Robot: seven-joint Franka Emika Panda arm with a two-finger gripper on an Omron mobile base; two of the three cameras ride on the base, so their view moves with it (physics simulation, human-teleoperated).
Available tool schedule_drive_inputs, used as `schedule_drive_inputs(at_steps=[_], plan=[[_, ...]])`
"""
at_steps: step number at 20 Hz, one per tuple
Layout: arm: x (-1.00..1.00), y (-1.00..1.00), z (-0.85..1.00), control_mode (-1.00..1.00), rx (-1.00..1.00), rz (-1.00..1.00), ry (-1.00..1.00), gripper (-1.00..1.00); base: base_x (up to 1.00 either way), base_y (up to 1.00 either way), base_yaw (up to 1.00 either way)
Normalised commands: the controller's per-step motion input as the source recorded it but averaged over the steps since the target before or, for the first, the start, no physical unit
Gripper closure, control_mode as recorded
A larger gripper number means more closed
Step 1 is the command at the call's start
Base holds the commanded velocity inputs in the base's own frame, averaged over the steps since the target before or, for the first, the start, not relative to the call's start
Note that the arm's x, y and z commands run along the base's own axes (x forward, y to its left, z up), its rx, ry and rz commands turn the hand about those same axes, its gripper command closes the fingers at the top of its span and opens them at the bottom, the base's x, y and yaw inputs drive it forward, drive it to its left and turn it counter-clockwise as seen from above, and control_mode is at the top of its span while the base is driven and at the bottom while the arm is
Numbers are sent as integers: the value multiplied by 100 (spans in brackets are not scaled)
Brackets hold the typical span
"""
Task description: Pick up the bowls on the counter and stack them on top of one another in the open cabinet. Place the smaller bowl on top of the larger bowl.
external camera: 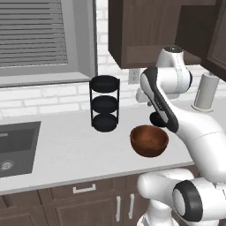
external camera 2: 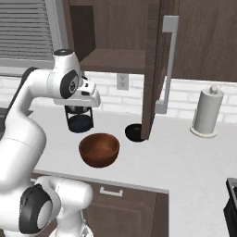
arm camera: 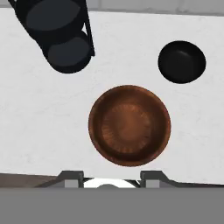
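The brown bowl [arm camera: 129, 125] is sitting empty on the bench [arm camera: 39, 127], the black bowl [arm camera: 181, 61] at its 1 o'clock, the rack [arm camera: 59, 33] at 11. The arm is partly hiding the black bowl in the left base view; whether the jaws are standing apart, I cannot tell.

Larger bowl [external camera: 149, 140]: wide, deep, glossy reddish-brown, wood-like; it stood upright and empty on the light grey-white worktop [external camera: 66, 150], near the front edge. Smaller bowl [arm camera: 181, 61]: round, black, upright and empty, set farther back on the worktop, apart from the larger bowl. Cabinet [external camera 2: 115, 44]: dark brown, its door open, mounted above the worktop.
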Motion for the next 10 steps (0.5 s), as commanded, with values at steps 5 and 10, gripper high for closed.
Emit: schedule_drive_inputs(at_steps=[5, 10], plan=[[5, -27, -23, -100, -1, -9, -2, -100, 0, 0, 0], [0, -100, -15, -100, 11, -38, 0, -100, 0, 0, 0]])
